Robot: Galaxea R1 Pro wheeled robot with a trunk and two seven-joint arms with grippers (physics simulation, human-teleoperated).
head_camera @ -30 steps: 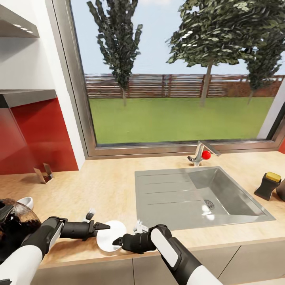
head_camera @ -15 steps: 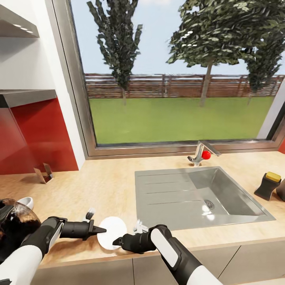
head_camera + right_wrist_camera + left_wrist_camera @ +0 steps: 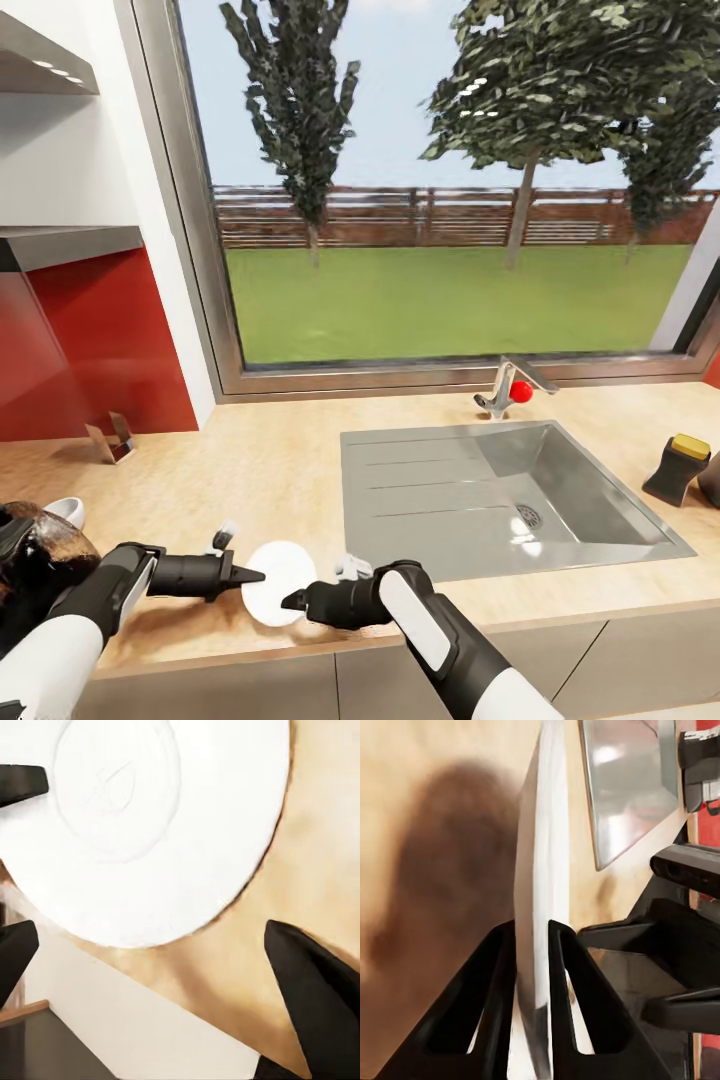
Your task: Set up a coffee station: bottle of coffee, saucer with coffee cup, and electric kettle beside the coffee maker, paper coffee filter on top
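Saucer [image 3: 278, 594]: at the counter [image 3: 290, 470] front edge, between both grippers.
Left gripper [image 3: 532, 945]: jaws closed on the saucer rim.
Right gripper [image 3: 292, 603]: jaws wide, just beside.

Head camera high, facing window across countertop [image 3: 280, 470], both wrist cameras close on near-edge saucer [image 3: 275, 595], shared by all views
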